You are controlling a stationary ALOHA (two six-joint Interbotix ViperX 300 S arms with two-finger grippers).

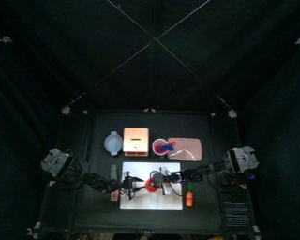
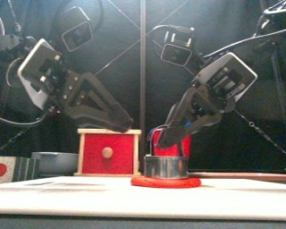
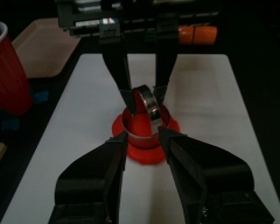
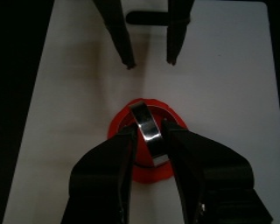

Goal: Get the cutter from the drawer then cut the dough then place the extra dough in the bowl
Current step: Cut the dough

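A flat red dough disc (image 2: 166, 182) lies on the white cutting board (image 1: 146, 171). The round metal cutter (image 2: 166, 165) stands on the dough, and my right gripper (image 4: 149, 131) is shut on its wire handle from above. The cutter's shiny ring (image 4: 149, 125) shows between the right jaws, with the dough (image 4: 129, 122) under it. My left gripper (image 3: 143, 142) is open to the left of the dough (image 3: 140, 150), both jaws pointing towards it, holding nothing. In the front view it (image 2: 124, 123) hangs left of the cutter.
The wooden box with its red drawer front (image 2: 110, 152) stands behind the board, and the blue-grey bowl (image 1: 112, 142) is to its left. A red cup (image 3: 4, 74) and the pink tray (image 1: 187, 147) sit at the back right of the board.
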